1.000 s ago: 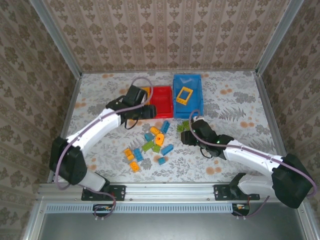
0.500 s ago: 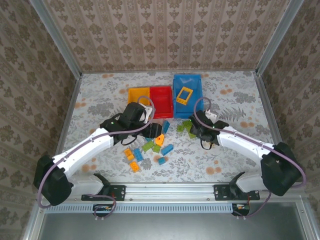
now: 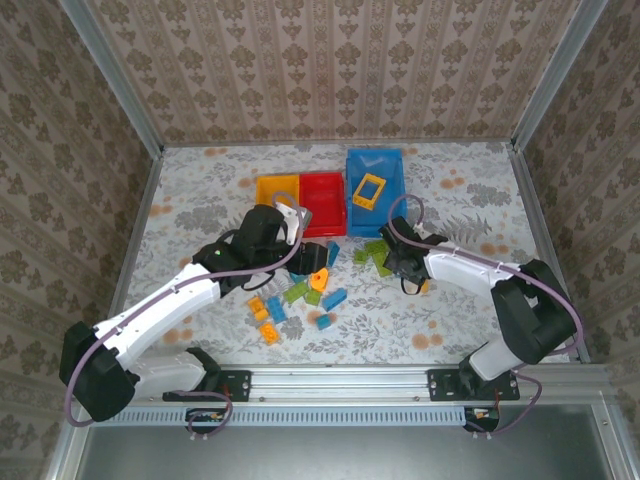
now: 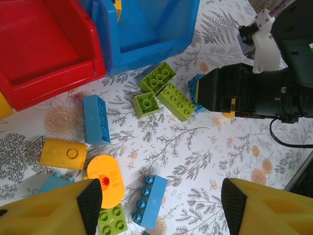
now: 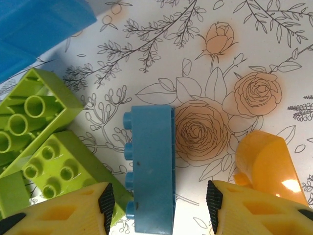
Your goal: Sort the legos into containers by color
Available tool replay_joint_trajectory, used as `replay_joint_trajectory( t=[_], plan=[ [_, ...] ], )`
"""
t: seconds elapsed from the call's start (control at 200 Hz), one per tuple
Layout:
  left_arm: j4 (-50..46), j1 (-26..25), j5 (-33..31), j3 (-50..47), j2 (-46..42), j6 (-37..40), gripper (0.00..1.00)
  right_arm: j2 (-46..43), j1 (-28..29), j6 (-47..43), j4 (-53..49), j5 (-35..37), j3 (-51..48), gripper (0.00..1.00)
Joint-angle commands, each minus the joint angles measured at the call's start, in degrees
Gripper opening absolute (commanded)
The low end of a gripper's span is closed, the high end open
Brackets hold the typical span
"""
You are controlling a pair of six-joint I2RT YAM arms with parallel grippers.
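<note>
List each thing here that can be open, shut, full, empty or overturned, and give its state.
Left hand, open, holding nothing.
Right hand, open, straddling a blue brick lying on its side.
Blue bin, holds the yellow frame.
Red bin, looks empty.
Yellow bin, looks empty.
Green brick, upside down.

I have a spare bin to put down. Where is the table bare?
Bare table lies right of the blue bin, out to the table's edge, and left of the yellow bin. It is crowded in front of the red bin, where the bricks lie scattered between the left arm and the right arm.
</note>
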Motion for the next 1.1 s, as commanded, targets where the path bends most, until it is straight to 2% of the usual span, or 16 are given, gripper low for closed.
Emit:
replay_joint_trajectory(
  t=[0.0, 0.18, 0.295, 0.4, 0.54, 0.695, 0.78, 0.95, 1.095],
  plan=[
    [0.47, -0.49, -0.4, -0.46, -1.41, -0.69, 0.69, 1.51, -1.04, -0.05, 2.39, -1.65, 0.46, 0.53],
    [0.55, -0.75, -0.56, -0.61, -1.52, -1.15, 0.69, 5.02, -1.55, -1.16, 3.82, -2.37, 1.15, 0.46],
    [0.44, -0.84, -0.9, -0.83, -1.87, -1.41, 0.69, 5.6, -1.64, -1.28, 4.39, -2.18, 0.84, 0.35],
    [-0.41, -0.84, -2.06, -0.64, -2.57, -1.48, 0.69, 2.57, -0.56, -3.75, 3.82, 0.56, 0.78, 0.24],
    [-2.88, -0.29, -6.78, -0.74, -4.94, -2.54, 0.69, -2.75, 4.68, -11.26, 3.34, 4.06, 3.58, 0.15],
    [-6.14, 3.64, -11.27, -1.46, -7.81, -5.1, 0.69, -2.11, 12.82, -18.98, 9.3, 1.93, 7.33, 0.13],
    [-6.68, 7.06, -11.02, -2.3, -8.99, -6.83, 0.68, 1.31, 15.97, -22.02, 13.26, -0.62, 10.24, 0.14],
    [-7.04, 11.72, -9.88, -4.01, -11.64, -8.88, 0.68, 10.42, 16.86, -22.66, 15.49, -3.25, 19.0, 0.14],
    [-7.98, 12.35, -9.35, -4.52, -13.08, -8.85, 0.68, 17.57, 16.18, -23.62, 16.92, -3.59, 25.78, 0.15]
  ],
)
